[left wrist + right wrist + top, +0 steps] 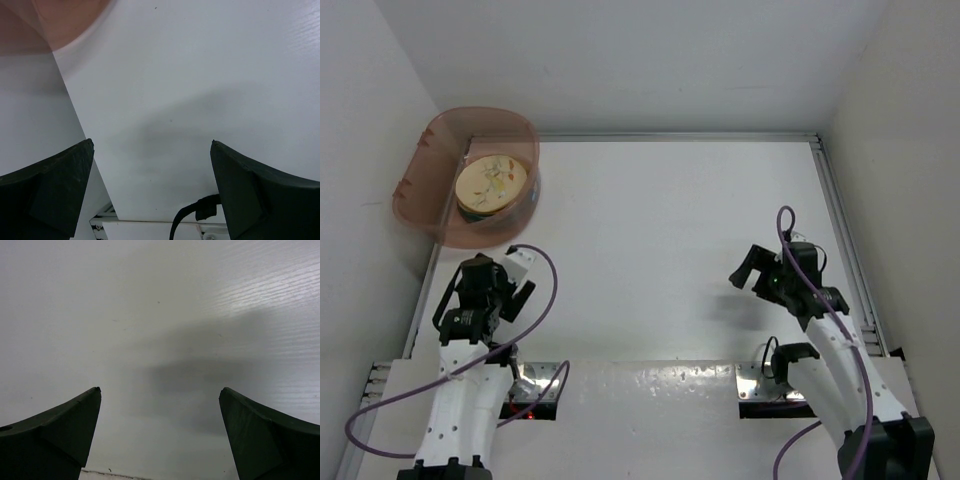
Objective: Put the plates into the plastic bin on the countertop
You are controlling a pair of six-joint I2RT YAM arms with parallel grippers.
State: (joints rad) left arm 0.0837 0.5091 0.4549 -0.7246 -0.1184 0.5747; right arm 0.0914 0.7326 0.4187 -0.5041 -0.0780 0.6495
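The pink plastic bin (432, 195) stands in the far left corner of the white countertop (670, 220). Inside it lies a stack of plates (492, 182); the top one is cream-orange with a bird motif, and darker rims show beneath it. My left gripper (502, 284) hangs open just in front of the bin, with nothing between its fingers. In the left wrist view only a corner of the bin (65, 20) shows, above the open left gripper (152, 150). My right gripper (780, 275) is open over bare counter at the right, and the right wrist view (160, 395) shows it empty.
White walls close in the counter on the left, back and right. Metal rails (845, 250) run along its edges. A purple cable (545, 270) loops beside the left arm, and a black cable (192, 212) shows near the front rail.
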